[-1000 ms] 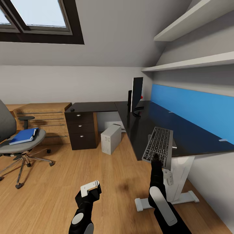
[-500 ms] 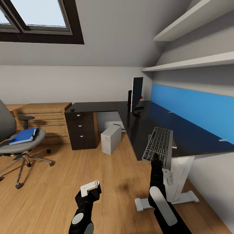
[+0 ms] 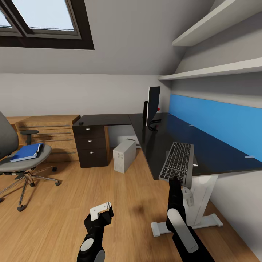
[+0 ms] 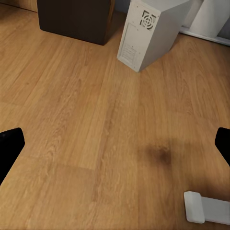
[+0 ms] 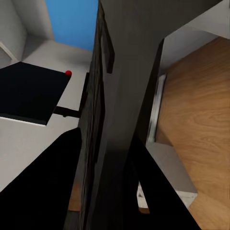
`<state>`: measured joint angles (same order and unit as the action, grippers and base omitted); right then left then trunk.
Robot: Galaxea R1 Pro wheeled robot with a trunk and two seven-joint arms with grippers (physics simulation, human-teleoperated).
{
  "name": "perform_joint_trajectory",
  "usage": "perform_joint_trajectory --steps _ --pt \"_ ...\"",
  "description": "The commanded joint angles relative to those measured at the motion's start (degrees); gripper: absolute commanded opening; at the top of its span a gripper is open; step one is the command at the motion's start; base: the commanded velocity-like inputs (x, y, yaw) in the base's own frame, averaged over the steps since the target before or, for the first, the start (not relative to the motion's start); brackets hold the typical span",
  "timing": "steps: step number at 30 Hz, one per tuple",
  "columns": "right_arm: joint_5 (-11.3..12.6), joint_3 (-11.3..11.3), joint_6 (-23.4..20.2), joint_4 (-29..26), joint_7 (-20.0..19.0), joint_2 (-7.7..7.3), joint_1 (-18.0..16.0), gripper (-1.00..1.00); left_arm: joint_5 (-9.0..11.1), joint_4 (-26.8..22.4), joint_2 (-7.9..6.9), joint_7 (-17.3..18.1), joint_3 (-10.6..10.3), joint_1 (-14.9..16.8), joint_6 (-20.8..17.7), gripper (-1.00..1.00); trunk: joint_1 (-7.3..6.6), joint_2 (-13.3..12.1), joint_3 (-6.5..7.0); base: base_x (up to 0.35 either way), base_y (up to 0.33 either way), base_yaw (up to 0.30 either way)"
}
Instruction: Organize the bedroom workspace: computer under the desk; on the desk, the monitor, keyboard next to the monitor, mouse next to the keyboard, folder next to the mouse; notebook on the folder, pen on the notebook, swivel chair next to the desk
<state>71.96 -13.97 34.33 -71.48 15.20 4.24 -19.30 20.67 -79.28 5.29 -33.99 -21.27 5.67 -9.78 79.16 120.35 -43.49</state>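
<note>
The right hand (image 3: 175,179) is at the near short end of the keyboard (image 3: 178,160). In the right wrist view its two dark fingers (image 5: 43,187) stand on both sides of the thin keyboard edge, closed on it. The keyboard is slim and silver-grey with dark keys; it lies on the glossy black worktop (image 3: 203,151), and its near end hangs past the front edge.

The left hand (image 3: 100,212) hangs low over the wooden floor (image 3: 91,185). In the left wrist view its black fingertips (image 4: 9,148) are wide apart at the two sides of the picture and hold nothing.

That view also shows the vent grille of the computer (image 4: 148,31), a light grey box-shaped tower on the floor. In the head view the computer (image 3: 124,155) stands under the worktop, beside the black drawer unit (image 3: 91,145) with three round knobs.

Farther along the worktop the monitor (image 3: 153,104) stands upright on a thin black stand, seen nearly edge-on. In the right wrist view the monitor (image 5: 31,93) shows as a flat black face with a small red dot at a corner. A blue panel (image 3: 218,123) runs behind the worktop.

Well apart, the swivel chair (image 3: 22,160) with grey padded seat carries the bright blue folder (image 3: 27,152). The small black mouse (image 3: 80,123) lies on the far worktop wing above the drawers.
</note>
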Motion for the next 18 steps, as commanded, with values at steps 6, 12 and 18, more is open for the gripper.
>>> perform_joint_trajectory --steps 6,12,18 --pt "0.73 -0.06 0.72 -0.06 0.27 -0.02 -0.04 -1.0 0.26 -0.09 -0.02 -0.38 -0.08 0.04 -0.23 1.0 -0.01 0.03 -0.06 0.0 0.0 0.0" --pt "0.73 -0.02 0.84 -0.05 0.27 0.02 -0.04 -1.0 0.2 -0.09 -0.02 -0.37 -0.08 0.04 -0.23 1.0 -0.67 -1.18 0.47 0.0 0.0 0.0" --pt "0.73 -0.19 1.84 -0.53 0.19 0.2 -0.04 -1.0 0.25 -0.08 -0.02 -0.37 -0.08 0.04 -0.23 1.0 -1.98 -3.58 1.55 0.0 0.0 0.0"
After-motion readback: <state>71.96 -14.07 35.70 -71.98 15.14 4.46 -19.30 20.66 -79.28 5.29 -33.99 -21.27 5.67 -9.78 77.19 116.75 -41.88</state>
